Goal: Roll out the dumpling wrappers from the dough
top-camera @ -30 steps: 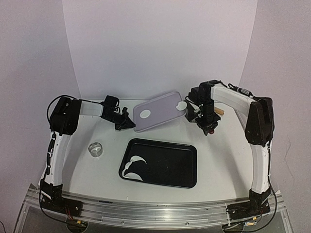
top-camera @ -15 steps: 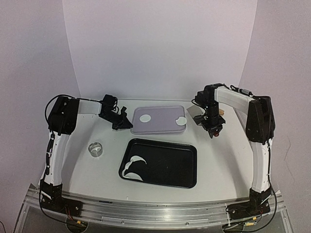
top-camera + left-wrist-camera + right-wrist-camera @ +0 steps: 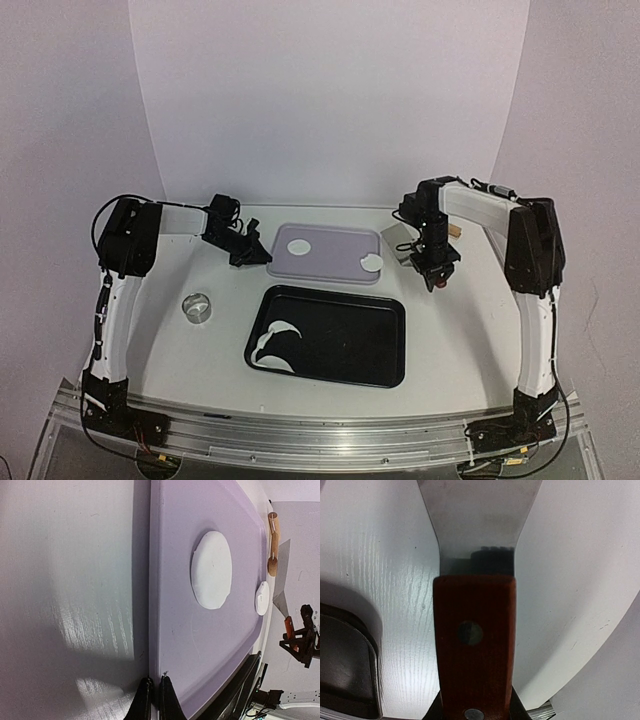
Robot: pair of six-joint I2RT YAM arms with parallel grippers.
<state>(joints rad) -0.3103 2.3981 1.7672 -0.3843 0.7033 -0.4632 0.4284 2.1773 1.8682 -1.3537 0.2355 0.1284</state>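
Two dumpling wrappers lie on the purple tray (image 3: 330,258): a larger round disc (image 3: 297,244) (image 3: 211,570) and a smaller one (image 3: 371,263) (image 3: 262,598) at the tray's right end. My left gripper (image 3: 262,256) (image 3: 156,696) is shut on the tray's left rim. Leftover dough (image 3: 275,343) lies as curved white strips in the black tray (image 3: 350,345). My right gripper (image 3: 432,264) (image 3: 475,711) sits just right of the purple tray, shut on the red-brown handle of a scraper (image 3: 474,645), whose metal blade (image 3: 480,515) rests over the white table.
A metal ring cutter (image 3: 198,306) stands on the table at the left. A wooden rolling pin (image 3: 455,228) (image 3: 273,545) lies behind the right gripper. The black tray's corner (image 3: 345,665) shows beside the scraper. White walls close in the back and sides.
The purple tray, tilted with its right end raised, has come down level and slid slightly nearer. The right gripper with the scraper has come down a little.
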